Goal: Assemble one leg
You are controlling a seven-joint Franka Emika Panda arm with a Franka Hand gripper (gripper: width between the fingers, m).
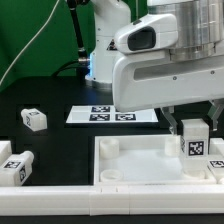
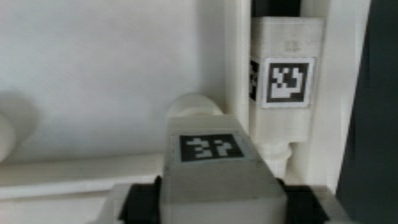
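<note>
Nearest runs a white bar (image 1: 50,200) along the black table's (image 1: 60,140) near edge. Over the right side the arm (image 1: 165,60) reaches down above the white tray (image 1: 135,168). Farther back lies the marker board (image 1: 112,115). Its hand (image 1: 193,128) is closing on the leg (image 1: 193,146), upright at the tray's near right corner. On the left sit a loose post (image 1: 34,119) and a nearer post (image 1: 15,166).

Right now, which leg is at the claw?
The upright leg at the exterior view's right, in the closing claw above the white tray. Two other legs lie loose on the table at the left, and one lies right of the tray.
</note>
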